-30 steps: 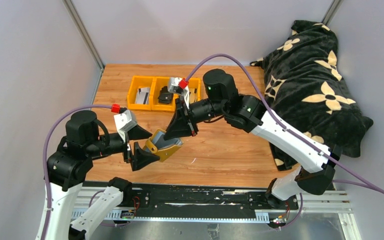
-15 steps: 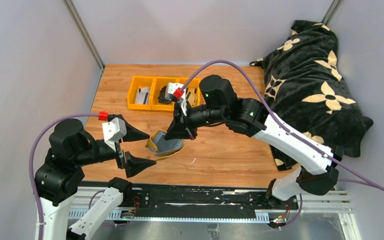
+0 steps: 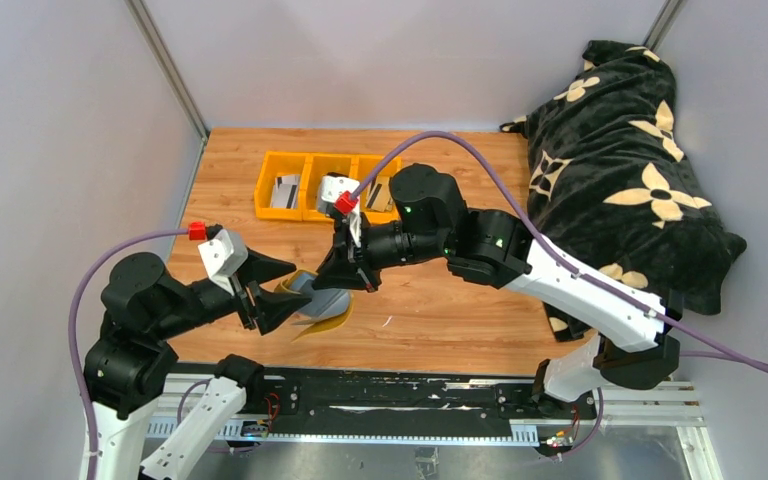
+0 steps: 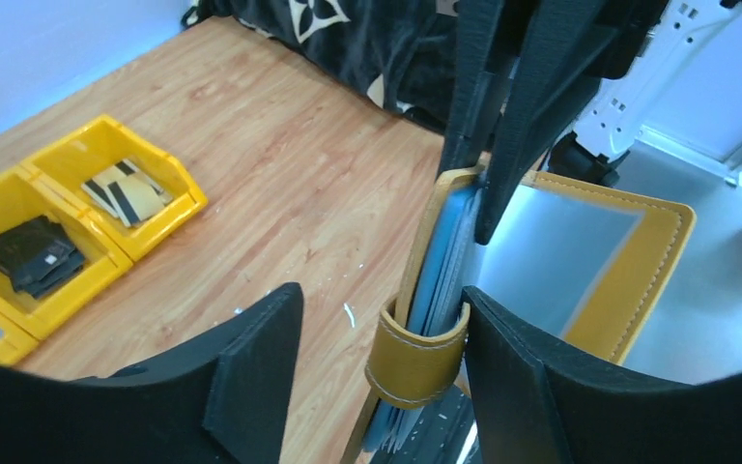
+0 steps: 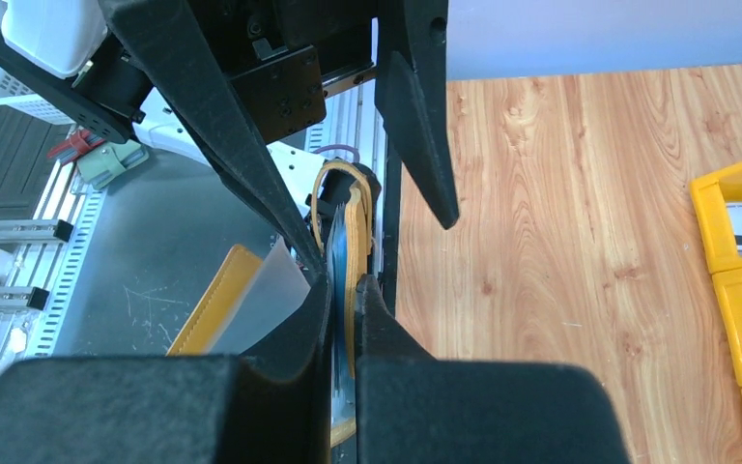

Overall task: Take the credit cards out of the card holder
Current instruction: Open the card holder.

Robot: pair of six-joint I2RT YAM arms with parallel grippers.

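Note:
The mustard-yellow card holder (image 3: 318, 302) hangs open above the table. My right gripper (image 3: 348, 274) is shut on one of its flaps (image 5: 352, 242), pinched between both pads. The other flap (image 4: 638, 280) swings free, showing its grey lining. My left gripper (image 4: 382, 319) is open around the holder's lower end: its right finger (image 4: 531, 377) touches the snap tab (image 4: 417, 356), while the left finger (image 4: 251, 367) stands clear of it. Thin grey-blue edges (image 4: 444, 280) are stacked inside the holder. Striped credit cards (image 4: 126, 188) lie in a yellow bin (image 4: 179, 208).
A row of yellow bins (image 3: 265, 178) stands at the back of the wooden table; one holds black items (image 4: 34, 253). A black blanket with pale flowers (image 3: 630, 150) fills the right side. The black rail (image 3: 380, 400) runs along the near edge.
My left gripper has come back to the holder and its jaws have narrowed around the tab end. My right gripper has carried the holder left and nearer.

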